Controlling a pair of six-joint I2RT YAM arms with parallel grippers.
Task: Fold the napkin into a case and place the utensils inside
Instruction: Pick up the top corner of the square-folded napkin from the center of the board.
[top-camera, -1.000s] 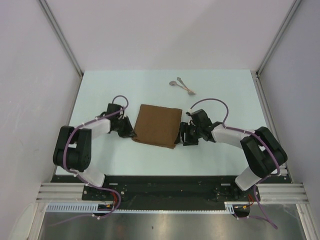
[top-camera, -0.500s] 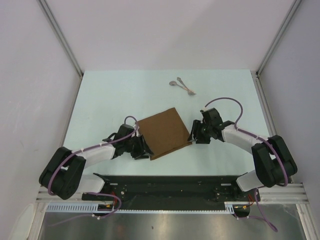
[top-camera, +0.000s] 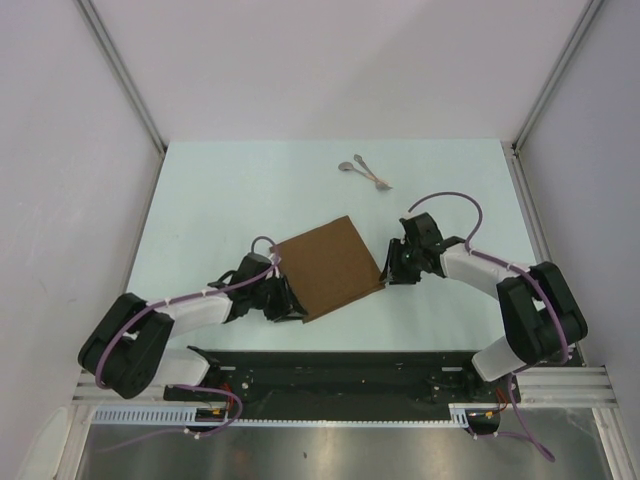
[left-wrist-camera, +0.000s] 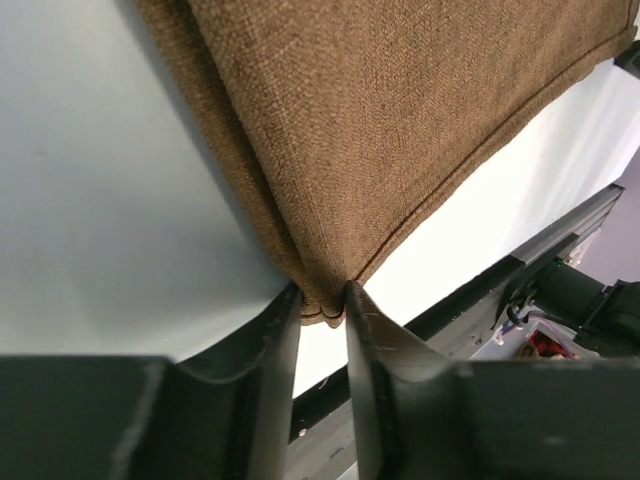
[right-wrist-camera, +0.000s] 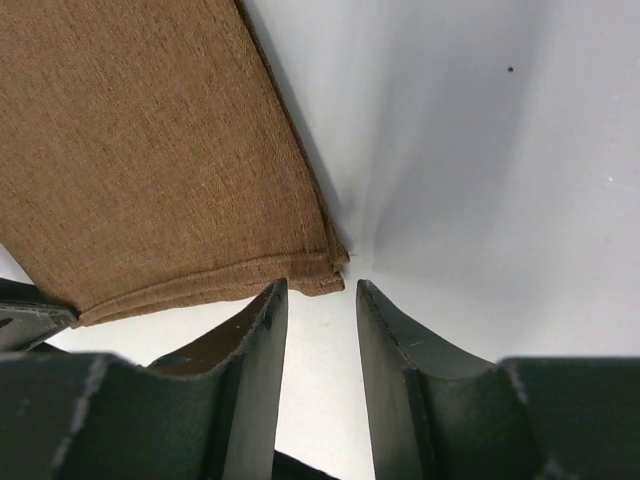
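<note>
The brown napkin (top-camera: 328, 265) lies folded into a layered square, turned diamond-wise on the table. My left gripper (top-camera: 295, 308) is at its near corner; in the left wrist view the fingertips (left-wrist-camera: 322, 300) pinch that layered corner (left-wrist-camera: 325, 305) of cloth. My right gripper (top-camera: 388, 272) sits at the napkin's right corner. Seen from the right wrist, its fingers (right-wrist-camera: 318, 288) stand apart, and the napkin corner (right-wrist-camera: 330, 272) lies just ahead of the tips, not gripped. The two silvery utensils (top-camera: 365, 172) lie crossed farther back, away from both grippers. No case shape shows.
The pale table (top-camera: 220, 190) is bounded by white walls left, right and behind. The black base rail (top-camera: 330, 365) runs along the near edge, close to the left gripper, on its near side.
The napkin has swung round from nearly square-on to diamond-wise. My left arm moved toward the near edge with its corner. My right gripper shifted right and back, and its fingers narrowed.
</note>
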